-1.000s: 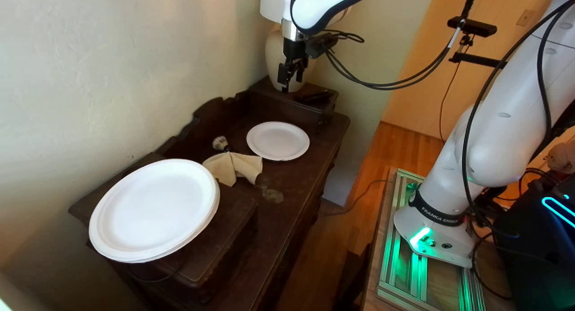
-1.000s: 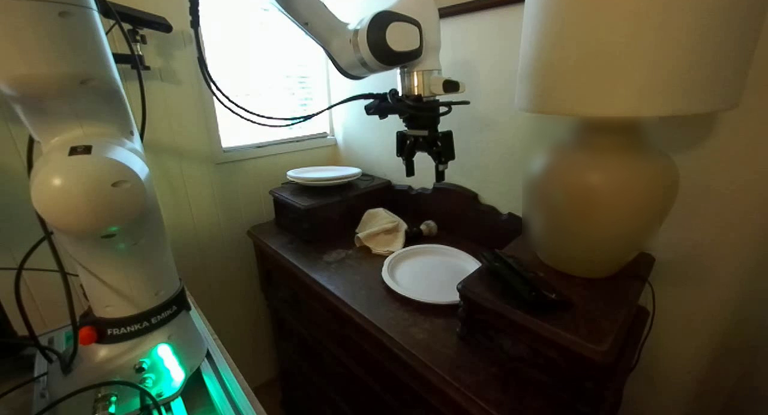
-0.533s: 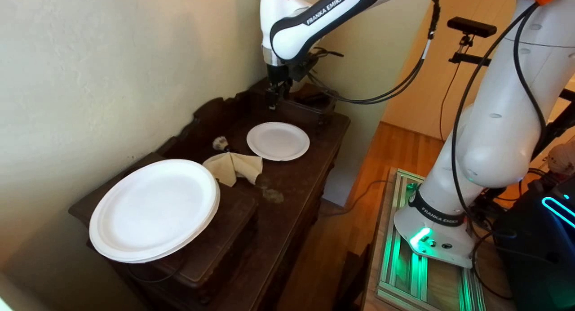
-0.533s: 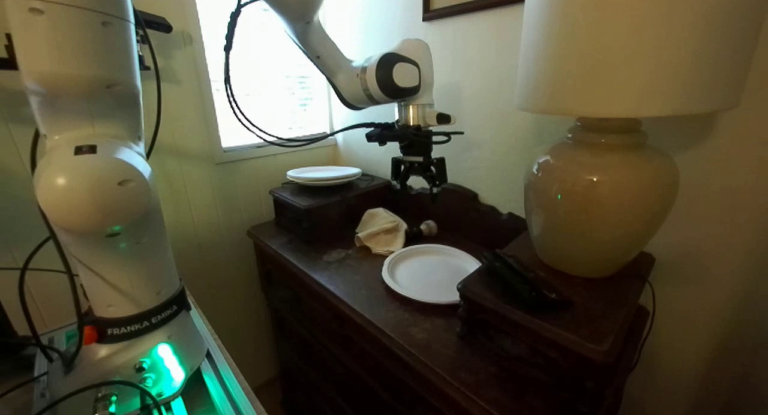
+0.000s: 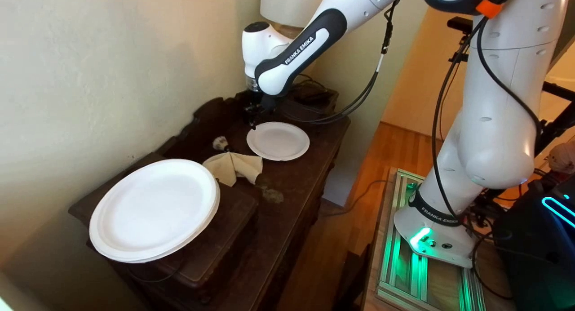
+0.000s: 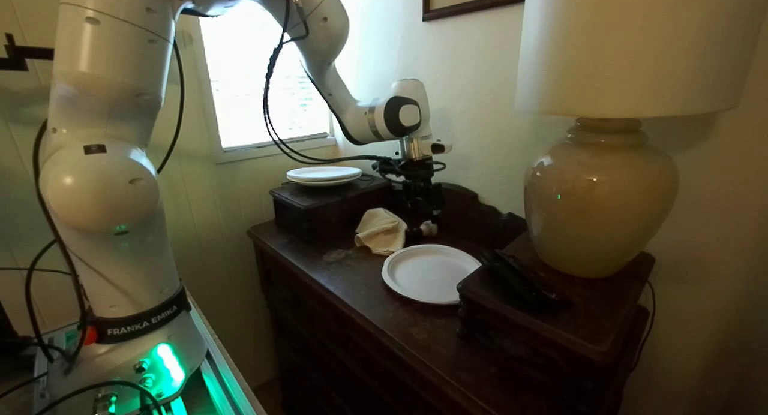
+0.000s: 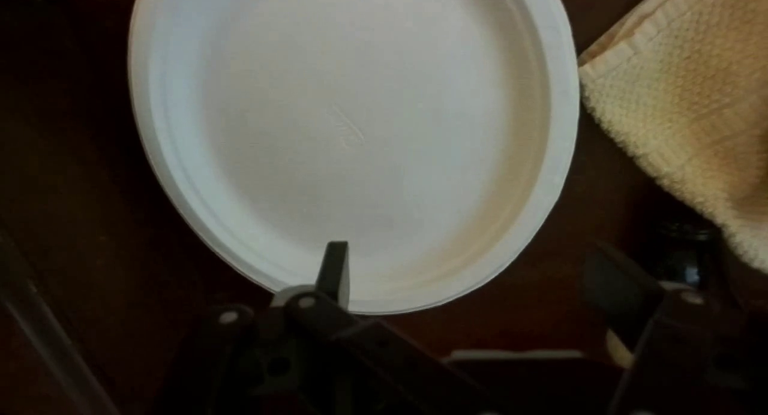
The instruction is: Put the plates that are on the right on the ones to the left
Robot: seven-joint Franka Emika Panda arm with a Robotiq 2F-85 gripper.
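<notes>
The round white plate (image 7: 372, 133) lies lower than the gripper (image 7: 471, 277), near its parted fingers (image 7: 333, 268), flat on the dresser (image 6: 354, 283), its dished face turned upward

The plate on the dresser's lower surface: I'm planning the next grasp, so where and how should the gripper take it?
Probably its rim, from above on the side facing the brush-like item: one fingertip inside, one outside. The plate lies flat, face up, looking too wide for the open gripper to span, but the raised rim offers an edge to pinch. Avoid the nearby cloth.
</notes>
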